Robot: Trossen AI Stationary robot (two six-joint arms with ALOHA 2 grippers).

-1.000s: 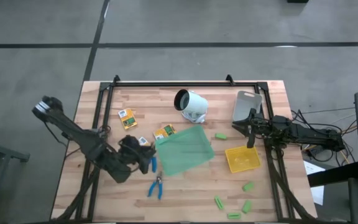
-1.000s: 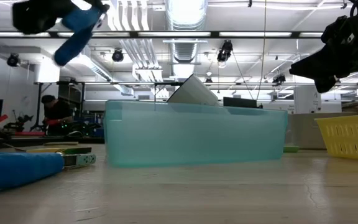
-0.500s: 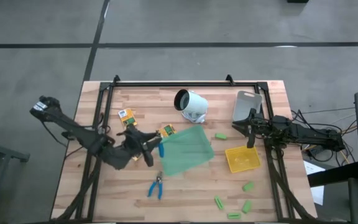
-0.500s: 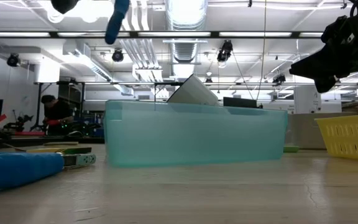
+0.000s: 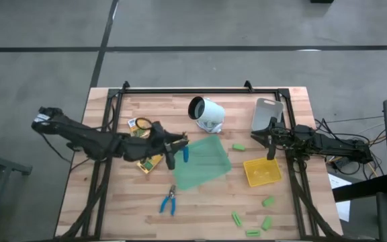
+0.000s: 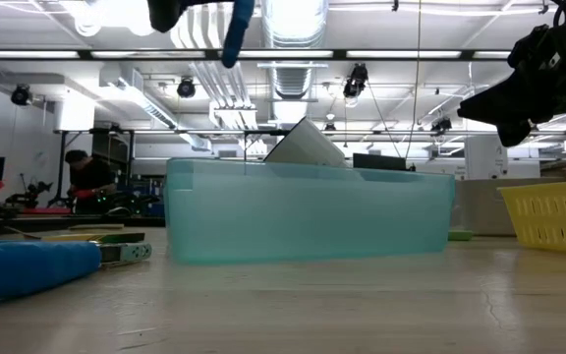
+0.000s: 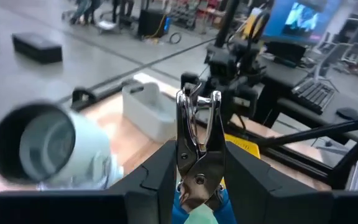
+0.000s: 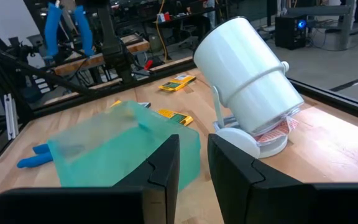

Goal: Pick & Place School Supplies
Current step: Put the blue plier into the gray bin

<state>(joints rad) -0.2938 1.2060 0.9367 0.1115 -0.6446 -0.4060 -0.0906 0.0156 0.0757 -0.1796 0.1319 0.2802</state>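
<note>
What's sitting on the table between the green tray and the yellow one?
In the high view, only bare wood lies between the green tray and the yellow tray; one green block sits just beyond that gap.

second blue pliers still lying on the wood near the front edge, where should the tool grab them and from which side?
Come straight down from above on the blue pliers. They lie flat on the table, blue handles splayed toward its front edge, metal nose toward the green tray. Grip across the narrow part near the pivot, fingers closing sideways; that is probably steadier than pinching one handle. Nothing crowds them there.
</note>
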